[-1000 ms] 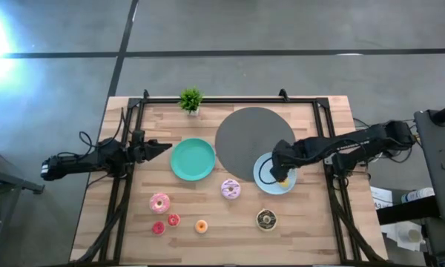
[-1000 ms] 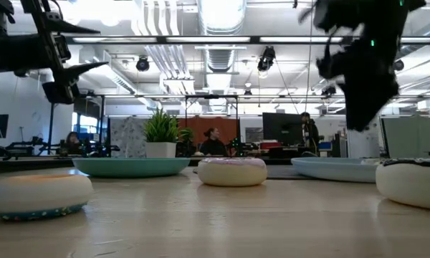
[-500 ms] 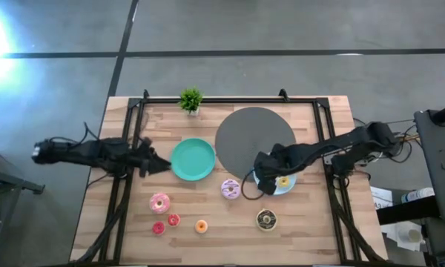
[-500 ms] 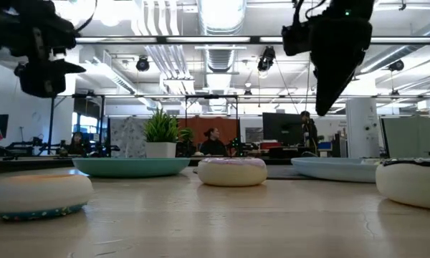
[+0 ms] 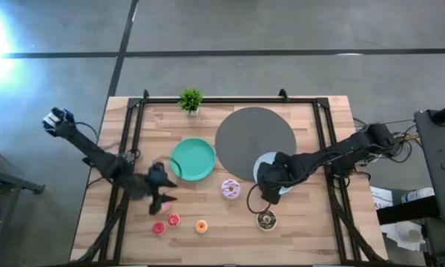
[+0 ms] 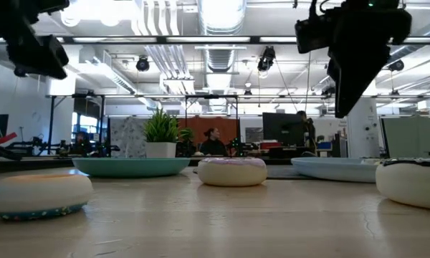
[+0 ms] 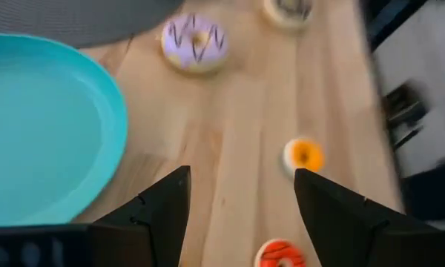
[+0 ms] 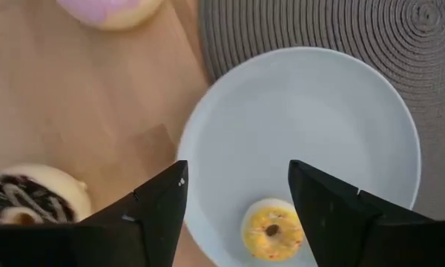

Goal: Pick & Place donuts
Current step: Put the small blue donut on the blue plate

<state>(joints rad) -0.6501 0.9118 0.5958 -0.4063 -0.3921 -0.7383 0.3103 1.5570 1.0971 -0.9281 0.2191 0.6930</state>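
right gripper (image 5: pixel 265 180) hovers over the pale blue plate (image 8: pixel 230 119) at centre right, fingers spread and empty; the yellow donut (image 8: pixel 273 229) now lies on that plate, so one placement looks done; left gripper (image 5: pixel 160 187) has swung down over the pink donut at lower left, fingers apart, nothing held; chocolate donut (image 5: pixel 266 219) and lilac donut (image 5: pixel 231 189) remain on the table.

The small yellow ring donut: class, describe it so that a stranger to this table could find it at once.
Start at the big grey woven disc in the middle of the wooden table. A pale blue round plate overlaps its edge on the right arm's side. The small yellow ring donut lies on that plate, the only donut on any plate; the others sit on bare wood.
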